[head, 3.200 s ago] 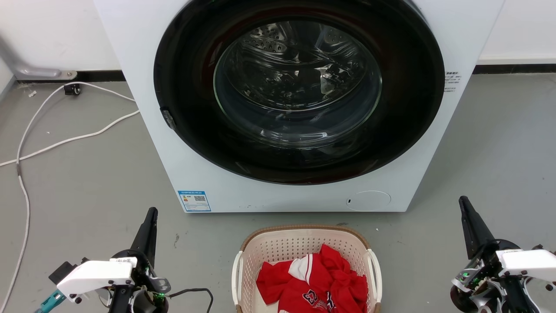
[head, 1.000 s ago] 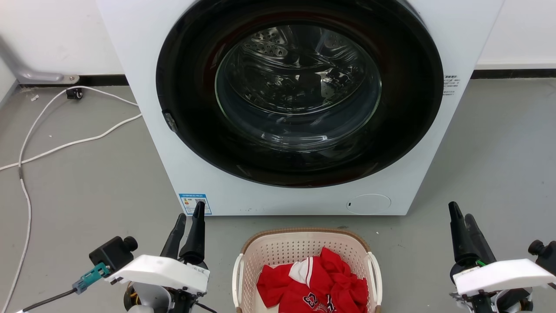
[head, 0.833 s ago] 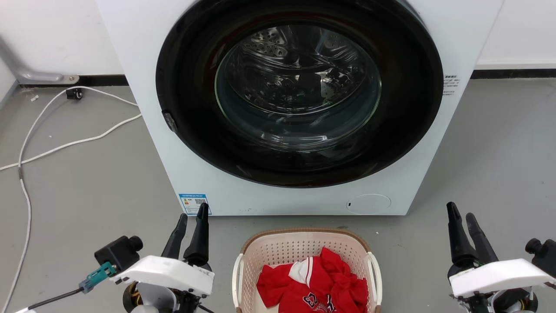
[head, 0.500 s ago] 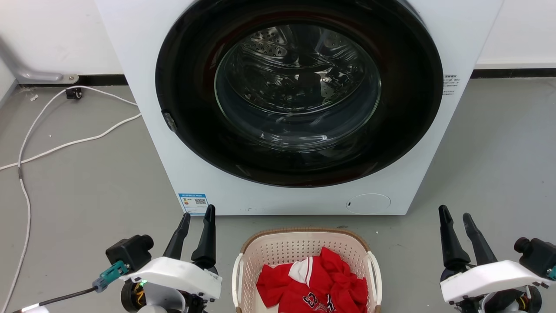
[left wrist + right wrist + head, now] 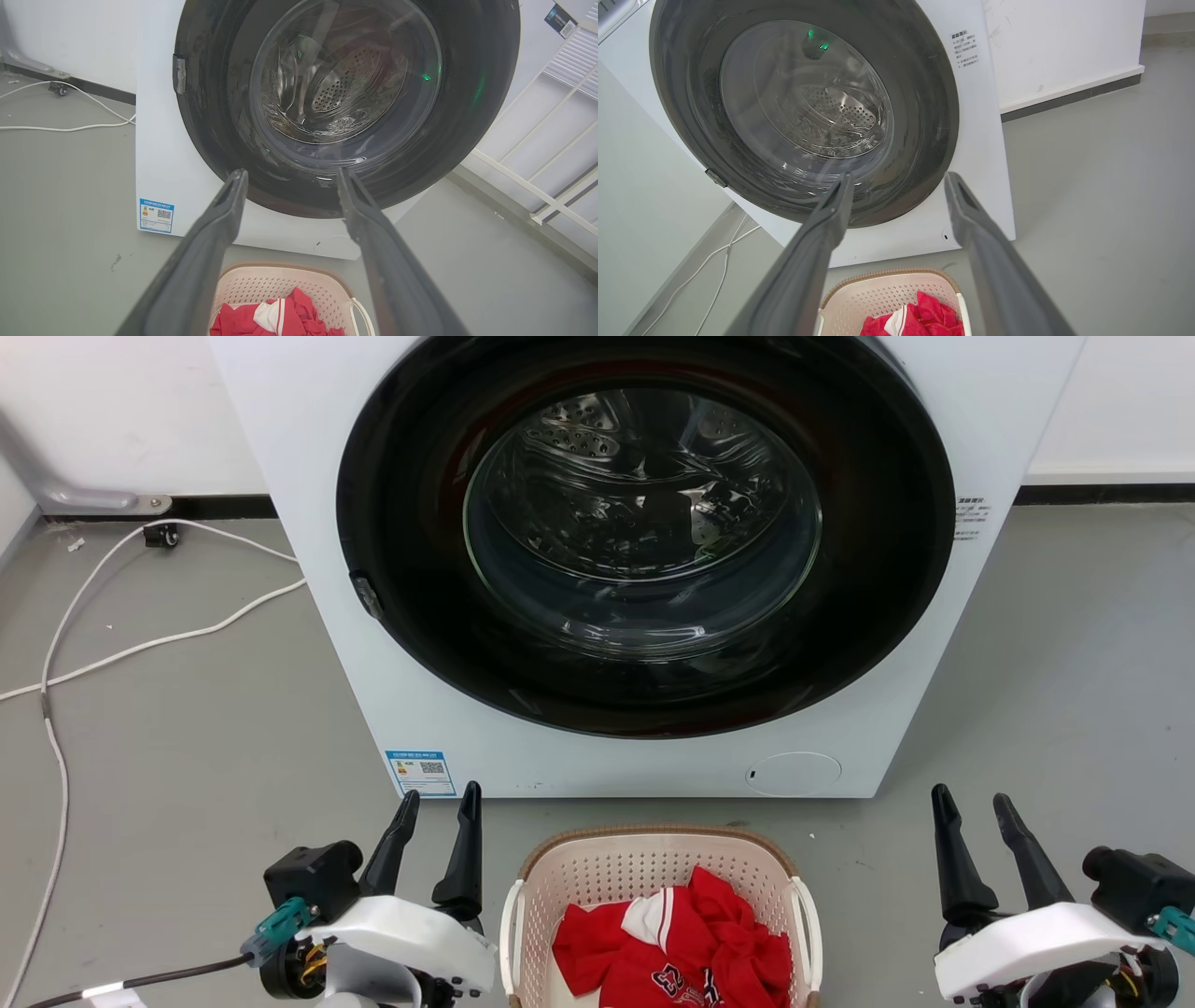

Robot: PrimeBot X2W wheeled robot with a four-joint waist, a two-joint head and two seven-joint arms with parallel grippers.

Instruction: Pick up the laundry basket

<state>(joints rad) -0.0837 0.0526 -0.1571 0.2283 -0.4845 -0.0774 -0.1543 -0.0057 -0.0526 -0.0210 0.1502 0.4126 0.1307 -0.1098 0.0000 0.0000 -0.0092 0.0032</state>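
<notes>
Cream-white, our laundry basket (image 5: 597,877) sits on the floor (image 5: 187,709) before the washing machine (image 5: 373,691), between our left gripper (image 5: 441,795) and right gripper (image 5: 968,795), both spread open and empty, which have closed in toward its side handles (image 5: 507,933), readying the grasp.

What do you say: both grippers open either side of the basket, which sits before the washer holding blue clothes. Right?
Not quite: the head view shows the clothes in the laundry basket are red and white, not blue. The left gripper and right gripper are open either side of it, before the washer.
</notes>
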